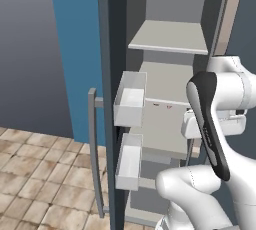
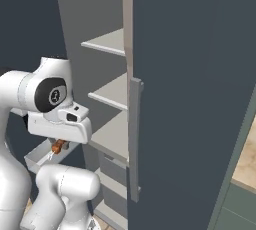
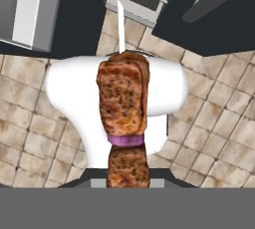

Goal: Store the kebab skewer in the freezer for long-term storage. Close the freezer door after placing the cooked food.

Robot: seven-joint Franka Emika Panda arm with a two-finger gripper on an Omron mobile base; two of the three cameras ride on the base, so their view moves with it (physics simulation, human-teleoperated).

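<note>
Gripper [image 3: 128,180] clamped tight on kebab skewer [image 3: 123,108], stick running away from hand, floor tiles [image 3: 219,123] below. Skewer also visible under hand [image 2: 59,146], beside freezer door bin [image 2: 40,156]. Freezer door [image 1: 111,99] stands open, handle [image 1: 93,149] outward. Step judged: carrying food toward shelf. Next: lift, reach past door bins [image 1: 130,99] onto light shelf [image 1: 167,124] inside freezer [image 1: 172,39]; release; then shut door.
</note>
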